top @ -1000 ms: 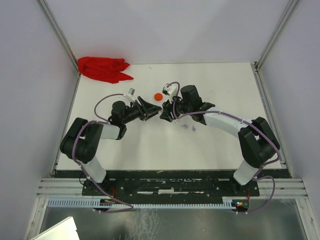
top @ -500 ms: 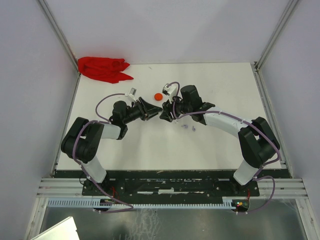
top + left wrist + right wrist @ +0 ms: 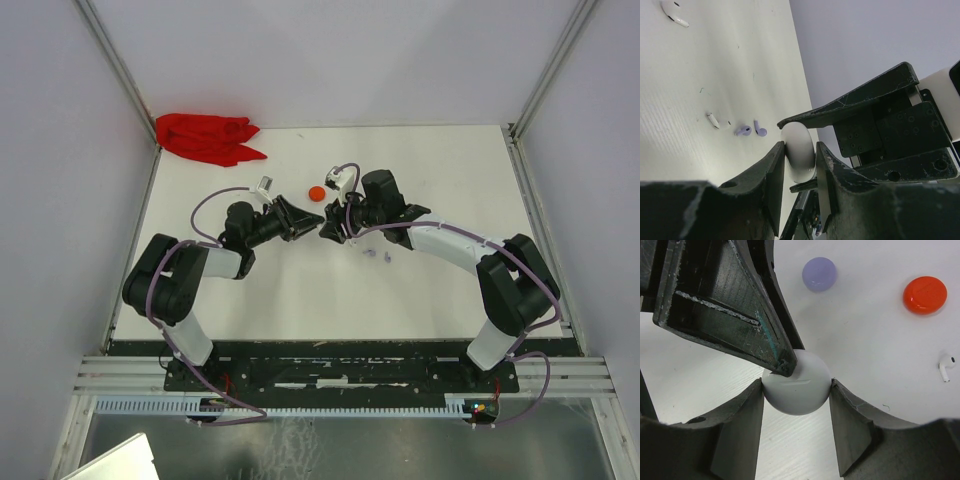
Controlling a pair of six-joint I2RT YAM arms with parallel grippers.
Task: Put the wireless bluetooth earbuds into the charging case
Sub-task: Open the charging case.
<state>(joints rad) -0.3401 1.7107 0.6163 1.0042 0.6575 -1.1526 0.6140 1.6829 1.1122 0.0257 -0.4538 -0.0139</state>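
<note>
Near the case (image 3: pixel 796 385): purple earbuds (image 3: pixel 751 130), red disc (image 3: pixel 925 294)

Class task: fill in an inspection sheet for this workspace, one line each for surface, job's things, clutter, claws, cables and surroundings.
Surface: white table, a few small specks.
Job's things: white round case gripped between both claws; purple earbuds and white earbuds lie loose on the table.
Clutter: red cloth at the far left corner; orange disc and purple disc lie apart on the table.
Claws: left claw and right claw are each closed on the case, from opposite sides.
Cables: purple cables loop along both arms; no snag seen.
Surroundings: pale walls, metal corner posts; nothing else seen.
</note>
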